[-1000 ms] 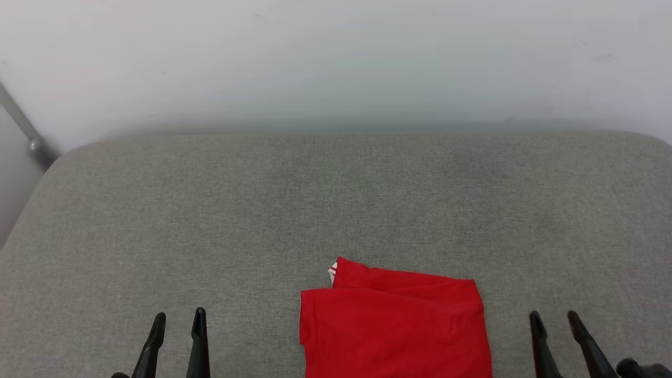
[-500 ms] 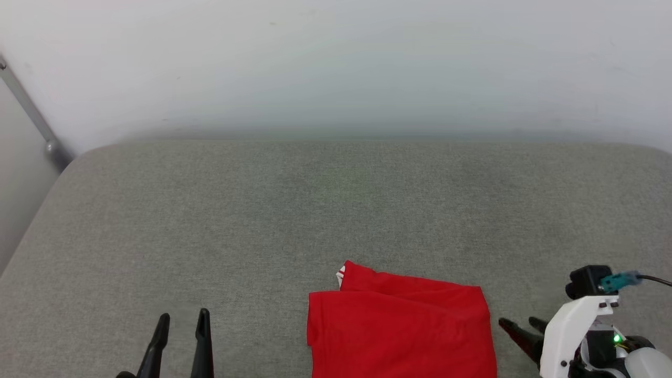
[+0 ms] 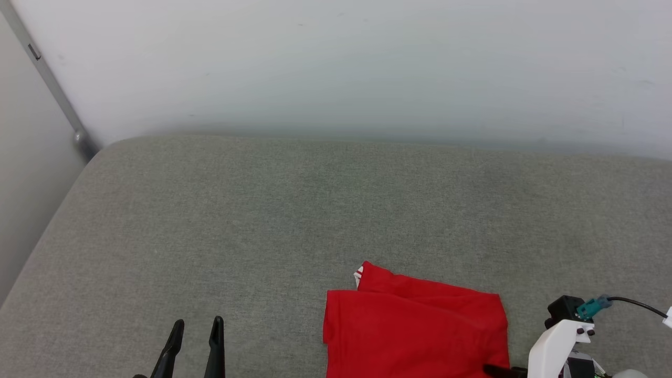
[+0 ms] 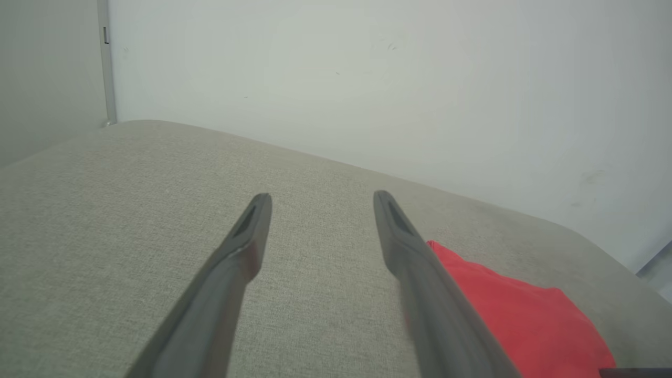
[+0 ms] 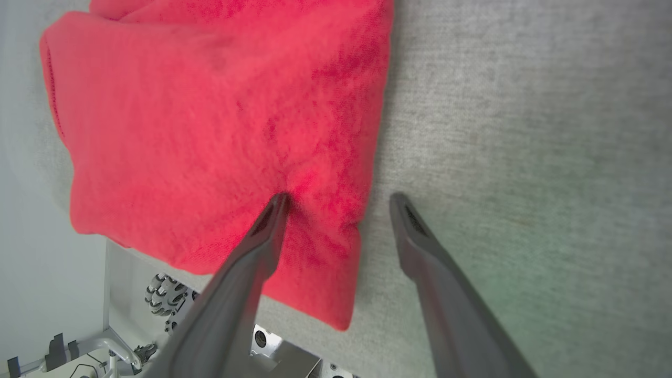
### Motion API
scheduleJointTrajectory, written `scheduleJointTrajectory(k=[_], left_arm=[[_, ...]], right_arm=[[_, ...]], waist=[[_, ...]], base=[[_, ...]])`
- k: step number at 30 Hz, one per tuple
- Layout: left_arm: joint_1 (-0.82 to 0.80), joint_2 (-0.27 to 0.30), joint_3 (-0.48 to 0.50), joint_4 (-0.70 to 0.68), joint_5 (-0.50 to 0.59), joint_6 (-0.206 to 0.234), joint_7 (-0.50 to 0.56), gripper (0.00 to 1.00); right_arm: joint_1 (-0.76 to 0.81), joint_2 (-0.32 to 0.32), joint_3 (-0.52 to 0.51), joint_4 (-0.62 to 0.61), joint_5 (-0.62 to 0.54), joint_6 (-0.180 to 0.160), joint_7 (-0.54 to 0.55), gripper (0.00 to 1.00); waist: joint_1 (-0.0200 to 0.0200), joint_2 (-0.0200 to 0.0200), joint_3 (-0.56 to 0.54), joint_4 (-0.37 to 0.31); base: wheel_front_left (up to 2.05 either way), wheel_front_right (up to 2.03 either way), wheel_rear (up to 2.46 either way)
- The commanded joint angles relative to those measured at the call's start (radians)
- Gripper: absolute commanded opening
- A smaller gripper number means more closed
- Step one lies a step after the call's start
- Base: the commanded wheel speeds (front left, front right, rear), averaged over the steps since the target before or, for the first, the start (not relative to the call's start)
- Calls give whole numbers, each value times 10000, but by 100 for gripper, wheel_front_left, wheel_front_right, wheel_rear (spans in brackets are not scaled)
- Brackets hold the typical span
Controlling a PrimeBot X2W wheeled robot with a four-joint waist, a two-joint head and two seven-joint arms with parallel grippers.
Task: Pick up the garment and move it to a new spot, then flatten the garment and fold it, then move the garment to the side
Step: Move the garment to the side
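Here, the folded red garment [image 3: 415,331] lies flat at the near edge of the grey fabric-covered worktop [image 3: 262,220], with a sliver of white trim showing at its far left corner. The right claw [image 5: 340,196] stands spread wide astride the garment's right-hand edge. 1 finger [image 5: 265,236] has its tip on the red cloth, where a small pucker gathers, and the other sits over bare grey fabric just beside the hem. Nothing is pinched between them. The left claw [image 3: 198,323], its 2 dark fingers also parted and empty, hovers above bare worktop, with the garment off to its right and apart from it. The right arm's white wrist mount [image 3: 551,352], carrying a teal plug and black cable, is just right of the garment. A pale wall [image 3: 336,63] rises beyond both claws.
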Motion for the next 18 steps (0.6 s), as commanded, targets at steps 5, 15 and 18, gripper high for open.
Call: scheduleJointTrajectory(k=[5, 15, 18], left_arm=[[-169, 154, -141, 59, -8, -1, -16, 100], [-352, 284, -447, 197, -72, -1, -16, 100], [-393, 325, -510, 241, -88, 0, -16, 100]], right_arm=[[-194, 321, -135, 833, -197, -11, -269, 100], [-808, 509, 493, 1898, -12, -6, -1121, 100], [-1018, 471, 653, 2193, 134, -6, -1411, 100]], waist=[[0, 0, 106, 227], [0, 0, 250, 650], [0, 0, 268, 771]], base=[[0, 0, 0], [0, 0, 0], [0, 0, 0]])
